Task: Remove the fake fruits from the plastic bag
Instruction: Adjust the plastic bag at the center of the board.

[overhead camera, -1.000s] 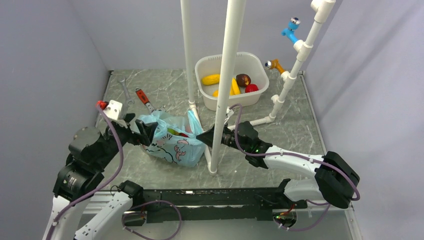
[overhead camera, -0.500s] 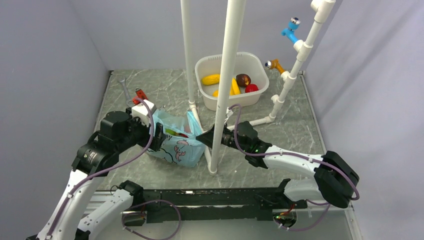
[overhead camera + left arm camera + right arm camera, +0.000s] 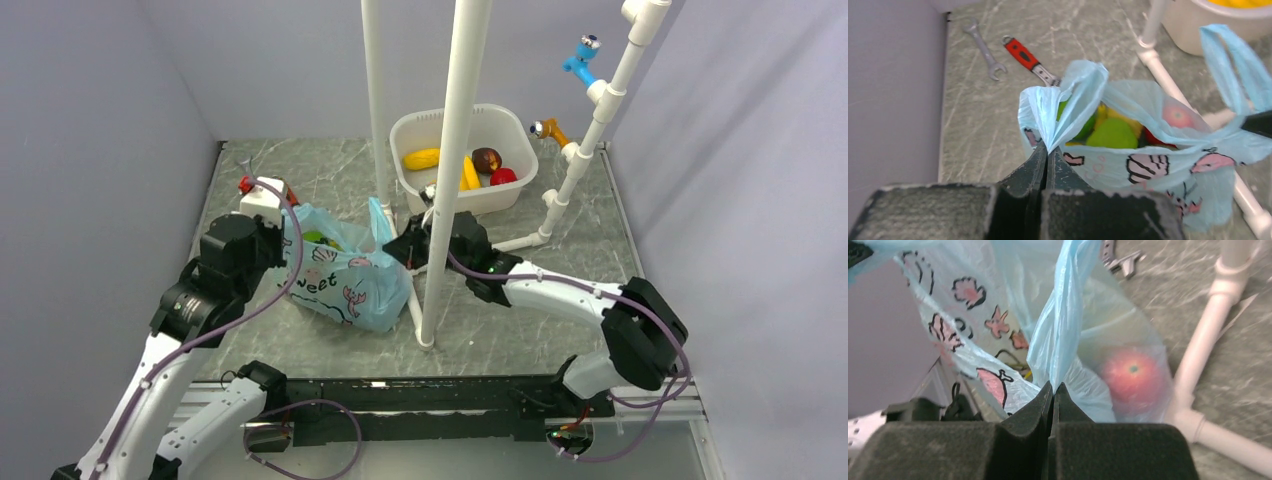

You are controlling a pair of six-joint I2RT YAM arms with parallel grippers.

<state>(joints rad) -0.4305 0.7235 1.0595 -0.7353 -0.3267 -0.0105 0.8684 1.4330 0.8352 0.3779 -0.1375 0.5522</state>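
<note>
The light blue plastic bag stands on the table between both arms, its mouth stretched open. My left gripper is shut on the bag's left rim, and it shows from above as the left gripper. My right gripper is shut on the bag's right loop handle; from above the right gripper sits beside the white pole. Fake fruits lie inside: a green one with yellow beside it, and a red one showing through the plastic.
A white tub at the back holds yellow, brown and red fruits. Upright white pipes stand just right of the bag, with a pipe foot on the table. A red-handled wrench and a silver wrench lie at back left.
My left gripper swung in to the bag's left rim and shut on it. The right gripper drew the handle back. The bag's mouth is now pulled wider.
</note>
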